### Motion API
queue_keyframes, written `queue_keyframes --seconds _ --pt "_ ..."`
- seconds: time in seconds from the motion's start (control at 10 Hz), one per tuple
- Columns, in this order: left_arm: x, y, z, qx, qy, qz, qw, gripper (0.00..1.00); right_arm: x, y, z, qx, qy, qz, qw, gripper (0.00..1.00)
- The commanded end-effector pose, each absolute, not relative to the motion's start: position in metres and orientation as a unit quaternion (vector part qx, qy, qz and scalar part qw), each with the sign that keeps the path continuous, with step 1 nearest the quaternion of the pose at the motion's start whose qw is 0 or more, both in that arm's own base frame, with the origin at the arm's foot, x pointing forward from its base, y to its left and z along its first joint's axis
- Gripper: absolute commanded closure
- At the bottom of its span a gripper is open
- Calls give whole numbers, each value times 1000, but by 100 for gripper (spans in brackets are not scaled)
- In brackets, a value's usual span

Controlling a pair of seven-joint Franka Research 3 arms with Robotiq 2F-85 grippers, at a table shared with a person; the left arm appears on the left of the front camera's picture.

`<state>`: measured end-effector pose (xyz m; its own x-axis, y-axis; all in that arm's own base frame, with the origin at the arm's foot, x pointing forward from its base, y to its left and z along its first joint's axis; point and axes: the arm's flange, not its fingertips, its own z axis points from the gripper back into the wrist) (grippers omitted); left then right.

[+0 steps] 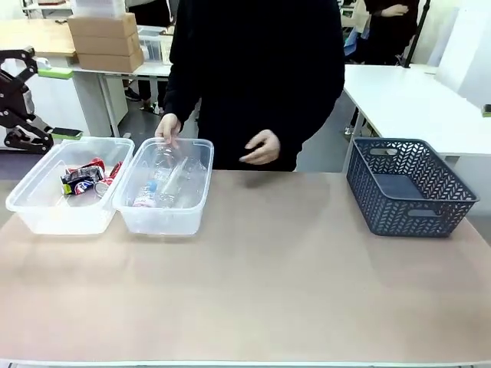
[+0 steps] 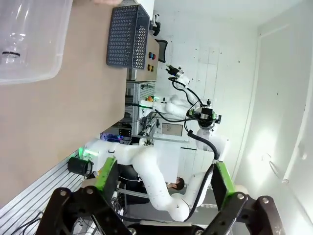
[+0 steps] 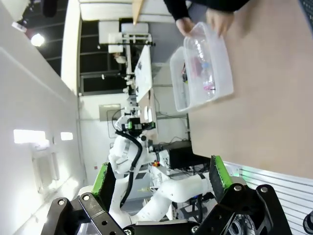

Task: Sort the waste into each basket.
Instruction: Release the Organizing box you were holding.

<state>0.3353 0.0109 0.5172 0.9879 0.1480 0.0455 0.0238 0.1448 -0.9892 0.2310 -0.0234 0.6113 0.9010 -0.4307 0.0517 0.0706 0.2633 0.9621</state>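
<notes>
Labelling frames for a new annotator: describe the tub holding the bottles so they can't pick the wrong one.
On the tan table, look at the robot's left end, where two clear tubs sit side by side. The bottle tub is the inner one, nearer the middle, with a person's hand at its far rim. It holds clear plastic bottles; its neighbour holds red-and-silver cans.

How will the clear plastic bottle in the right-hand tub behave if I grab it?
The clear plastic bottle looks empty and thin-walled, so it is probably light and may crumple under a firm squeeze. Its smooth, round body lies on its side in the clear tub, so it could roll or slip away if nudged.
</notes>
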Motion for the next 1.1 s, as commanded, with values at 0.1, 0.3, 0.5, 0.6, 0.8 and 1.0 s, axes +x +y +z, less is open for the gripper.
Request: queue_keyframes --seconds 0.1,0.3,0.5,0.6,0.8,1.0 --pt "333 7 523 -661 -72 36 746 0 230 -18 615 594 -156 -147 775 0" --pt "333 7 523 -661 -72 36 746 0 230 -18 615 594 -156 -147 775 0" --pt "333 7 523 -661 -72 36 746 0 230 -18 615 594 -156 -147 775 0" --pt "333 7 523 -661 -72 36 746 0 230 -18 615 594 -156 -147 775 0" --pt "333 7 523 -661 -72 36 746 0 230 -18 615 594 -156 -147 775 0" --pt "333 7 523 -661 -72 36 746 0 230 -18 615 594 -156 -147 775 0"
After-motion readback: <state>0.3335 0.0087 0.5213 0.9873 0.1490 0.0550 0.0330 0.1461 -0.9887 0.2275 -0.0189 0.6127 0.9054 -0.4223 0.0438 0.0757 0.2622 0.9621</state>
